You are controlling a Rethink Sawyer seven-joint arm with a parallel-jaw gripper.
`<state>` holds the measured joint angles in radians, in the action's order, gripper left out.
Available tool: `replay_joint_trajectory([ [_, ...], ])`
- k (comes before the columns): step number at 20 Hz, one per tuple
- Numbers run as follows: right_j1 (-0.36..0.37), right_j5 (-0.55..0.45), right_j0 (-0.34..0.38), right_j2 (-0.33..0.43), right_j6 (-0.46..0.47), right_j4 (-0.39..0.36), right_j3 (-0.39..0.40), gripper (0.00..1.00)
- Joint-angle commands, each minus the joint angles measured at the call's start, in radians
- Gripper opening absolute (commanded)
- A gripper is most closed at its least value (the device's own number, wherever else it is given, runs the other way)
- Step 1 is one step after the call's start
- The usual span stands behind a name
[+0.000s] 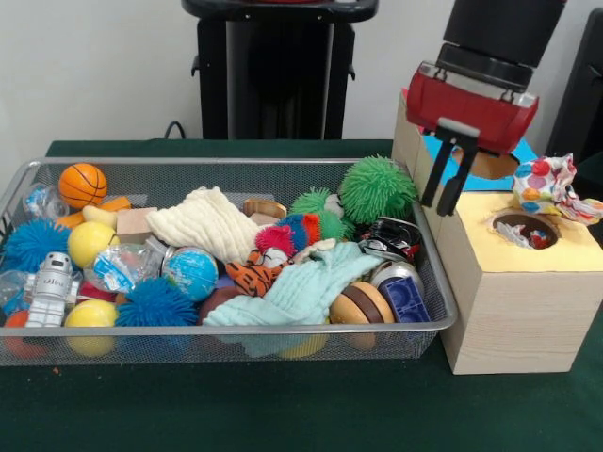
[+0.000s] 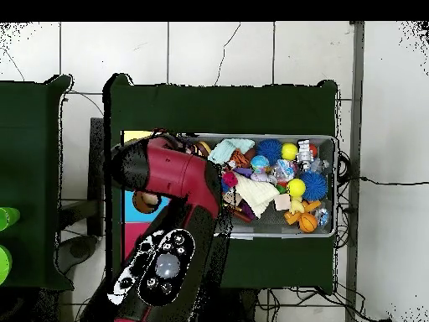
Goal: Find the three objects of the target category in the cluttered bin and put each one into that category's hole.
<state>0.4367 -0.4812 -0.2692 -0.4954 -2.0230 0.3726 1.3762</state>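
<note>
The wire mesh bin (image 1: 236, 162) fills the left and middle of the front view, packed with toys. To its right stands the wood-grain box with the yellow top (image 1: 565, 247) and its round hole (image 1: 525, 229). One patterned rag (image 1: 529, 236) shows inside the hole. Another patterned rag (image 1: 551, 185) lies bunched on the far edge of the yellow top, outside the hole. No patterned rag shows in the bin. My gripper (image 1: 445, 193) hangs open and empty above the blue-topped box, left of the bunched rag. In the overhead view the arm (image 2: 172, 172) hides the gripper.
The blue-topped box (image 1: 441, 151) with its hole (image 1: 490, 166) stands behind the yellow one. In the bin lie a cream cloth (image 1: 203, 223), a mint-green cloth (image 1: 301, 292), a green spiky ball (image 1: 377, 188), a basketball (image 1: 82, 184), a globe ball (image 1: 191, 273) and a can (image 1: 391, 238).
</note>
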Motion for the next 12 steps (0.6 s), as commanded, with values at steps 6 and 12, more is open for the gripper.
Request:
replay_joint_trajectory([
  [6, 0.142, -0.464, -0.086, 0.018, -0.057, -0.109, 0.019, 0.0],
  [12, 0.279, -0.596, -0.138, 0.015, -0.077, -0.122, 0.042, 0.0],
])
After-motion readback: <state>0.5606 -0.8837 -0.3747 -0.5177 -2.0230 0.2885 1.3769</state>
